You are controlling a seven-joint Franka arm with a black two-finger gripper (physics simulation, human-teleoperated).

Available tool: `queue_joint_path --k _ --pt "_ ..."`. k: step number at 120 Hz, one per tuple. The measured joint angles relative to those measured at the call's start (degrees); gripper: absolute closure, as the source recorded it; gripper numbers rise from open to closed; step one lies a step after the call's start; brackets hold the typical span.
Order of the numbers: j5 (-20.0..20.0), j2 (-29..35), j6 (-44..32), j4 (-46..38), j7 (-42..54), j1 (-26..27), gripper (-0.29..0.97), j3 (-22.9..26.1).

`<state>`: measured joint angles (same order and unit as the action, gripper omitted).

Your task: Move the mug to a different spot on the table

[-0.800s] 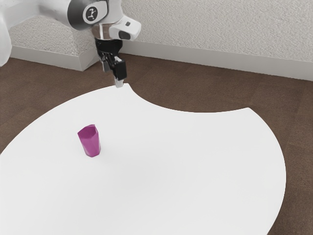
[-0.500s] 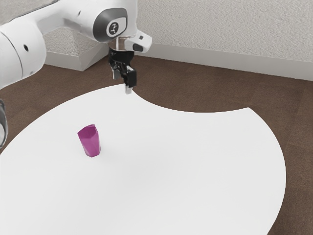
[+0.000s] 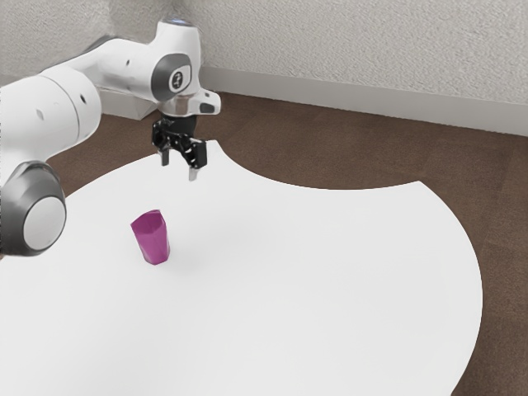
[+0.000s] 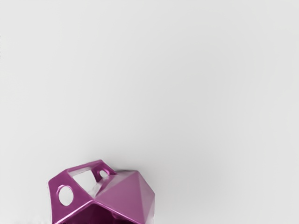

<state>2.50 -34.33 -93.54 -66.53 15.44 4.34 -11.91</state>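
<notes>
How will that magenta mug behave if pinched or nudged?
The mug stands upright, taller than wide, narrowing toward its base: a high nudge probably tips it. Its flat facets look rigid and should seat the pincer well, though the glossy finish may slip.

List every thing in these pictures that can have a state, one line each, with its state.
Mug: upright on the table, opening up, not gripped.
Gripper: open, empty, in the air above the table, apart from the mug.
</notes>
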Motion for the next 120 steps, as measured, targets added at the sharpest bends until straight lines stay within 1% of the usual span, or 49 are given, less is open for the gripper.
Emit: queue_joint_path --k 16,26,45,72,82,92,120 --pt "-4.0 -2.9 -0.4 -0.1 -1.7 -3.1 0.0 -1.2" --pt "-6.0 -3.7 -0.7 -1.1 -2.6 -3.8 0.0 -2.7" --pt "-8.5 -5.7 -1.0 -1.7 -4.0 -4.9 0.0 -4.3" --pt "-12.2 -10.0 -2.5 -1.7 -5.6 -6.6 0.01 -4.4" --pt "-13.3 -10.8 -3.1 -1.7 -6.0 -6.9 0.05 -4.4" --pt "-14.0 -11.3 -3.6 -1.8 -6.3 -7.2 0.13 -4.4" --pt "-14.8 -10.9 -4.2 -3.6 -7.2 -7.2 0.28 -4.5"
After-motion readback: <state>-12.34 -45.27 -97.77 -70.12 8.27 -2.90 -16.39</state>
